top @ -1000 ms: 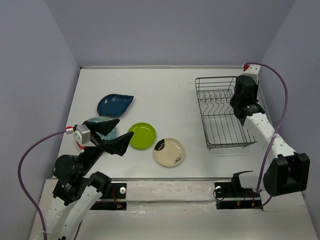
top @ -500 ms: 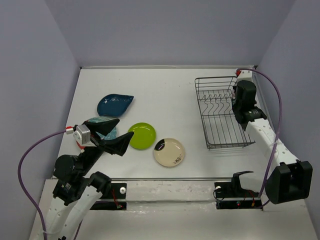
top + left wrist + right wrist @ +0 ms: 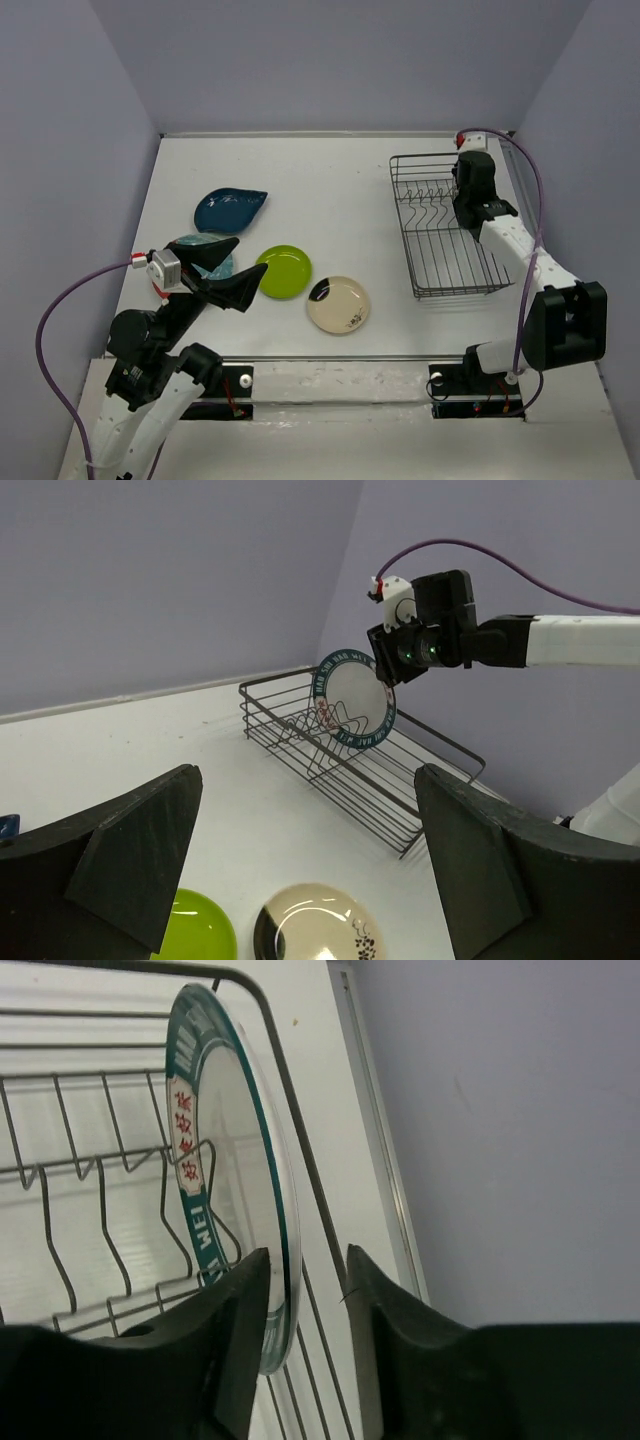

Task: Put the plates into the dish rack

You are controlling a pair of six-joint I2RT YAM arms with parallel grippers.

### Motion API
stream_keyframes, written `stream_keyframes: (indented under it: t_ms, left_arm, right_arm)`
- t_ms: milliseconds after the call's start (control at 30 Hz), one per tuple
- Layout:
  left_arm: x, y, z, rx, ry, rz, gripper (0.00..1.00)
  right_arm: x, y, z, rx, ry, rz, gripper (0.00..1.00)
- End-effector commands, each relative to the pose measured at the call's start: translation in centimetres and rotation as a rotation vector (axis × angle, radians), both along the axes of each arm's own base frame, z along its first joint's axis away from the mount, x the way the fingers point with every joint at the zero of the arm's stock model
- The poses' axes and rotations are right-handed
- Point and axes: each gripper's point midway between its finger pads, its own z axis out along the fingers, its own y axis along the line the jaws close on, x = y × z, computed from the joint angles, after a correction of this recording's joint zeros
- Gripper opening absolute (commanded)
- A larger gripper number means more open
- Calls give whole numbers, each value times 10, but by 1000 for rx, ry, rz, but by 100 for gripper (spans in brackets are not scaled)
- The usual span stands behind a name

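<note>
The white plate with a dark blue lettered rim (image 3: 235, 1160) stands on edge among the prongs of the black wire dish rack (image 3: 440, 270), also seen in the left wrist view (image 3: 355, 700). My right gripper (image 3: 308, 1255) straddles its rim. The plate lies against one finger, with a clear gap and a rack wire before the other. The teal leaf plate (image 3: 230, 209), lime plate (image 3: 285, 270) and cream plate (image 3: 338, 303) lie on the table. Another plate (image 3: 190, 243) is mostly hidden under my left gripper (image 3: 250, 255), which is open and empty above the table.
The rack stands at the right of the white table, close to the right wall. Purple walls close the table on three sides. A purple cable loops from each wrist.
My right gripper has moved left from the rack's right side to over its prong end. The left arm and the plates on the table have not moved.
</note>
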Motion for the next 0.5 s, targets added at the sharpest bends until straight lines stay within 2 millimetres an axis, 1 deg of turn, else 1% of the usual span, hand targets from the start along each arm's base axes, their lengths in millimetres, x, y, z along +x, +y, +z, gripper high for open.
stream_keyframes:
  t_ms: [0, 33, 67, 100, 133, 167, 200, 233, 267, 300, 333, 367, 400, 467]
  left_arm:
    - [-2, 2, 19, -12, -42, 6, 99]
    - [-1, 2, 18, -10, -39, 9, 99]
    - [1, 2, 17, -9, -35, 14, 99]
    - [2, 2, 17, -10, -31, 17, 99]
    - [5, 2, 15, -6, -20, 23, 99]
    - [6, 3, 15, -9, -18, 33, 99]
    - [9, 2, 13, -5, -8, 37, 99]
    - [11, 2, 12, -3, -1, 41, 99]
    - [14, 4, 11, -8, 10, 55, 99]
    - [17, 5, 10, -9, 15, 67, 99]
    - [20, 5, 9, -9, 26, 75, 99]
    - [23, 7, 8, -11, 33, 89, 99]
    - [27, 8, 6, -6, 42, 105, 99]
    - [31, 9, 5, 1, 48, 117, 99]
  right_arm:
    - [18, 2, 57, 78, -143, -50, 50]
    - [18, 6, 66, 124, -163, -56, 59]
    - [18, 10, 71, 157, -175, -48, 59]
    - [20, 20, 75, 214, -182, -8, 62]
    - [15, 28, 83, 286, -200, 5, 63]
    - [13, 40, 86, 327, -204, 47, 65]
    - [13, 61, 87, 431, -213, 106, 65]
    - [5, 73, 98, 480, -238, 155, 65]
    - [0, 101, 95, 548, -213, 254, 65]
    - [-5, 109, 96, 581, -222, 260, 65]
    - [-12, 140, 97, 691, -194, 368, 63]
    - [-21, 160, 90, 748, -157, 431, 59]
    - [-36, 204, 87, 849, -98, 558, 55]
    - [-55, 248, 71, 902, -2, 663, 45]
